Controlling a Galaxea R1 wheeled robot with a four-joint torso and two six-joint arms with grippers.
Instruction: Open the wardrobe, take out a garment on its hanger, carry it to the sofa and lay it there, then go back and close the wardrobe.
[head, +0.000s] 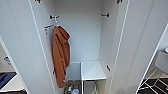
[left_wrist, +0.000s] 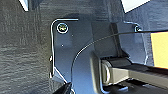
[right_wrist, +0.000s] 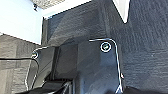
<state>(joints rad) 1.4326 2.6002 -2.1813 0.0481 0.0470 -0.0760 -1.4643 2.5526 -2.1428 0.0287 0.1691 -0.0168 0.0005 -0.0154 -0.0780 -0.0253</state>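
Now wardrobe (head: 140, 50) w/ both doors open; orange hooded garment (head: 60, 55) hangs inside on rail's left end, white shelf (head: 92, 70) below right. Jaws: can't tell, either arm.

Bright, even light; soft blur, edges bowed.

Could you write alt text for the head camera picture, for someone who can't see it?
An open white wardrobe seen from above, both doors swung wide, with a rust-orange hooded garment hanging at the left of its interior. A white shelf sits low on the right, with small items on the wardrobe floor below.
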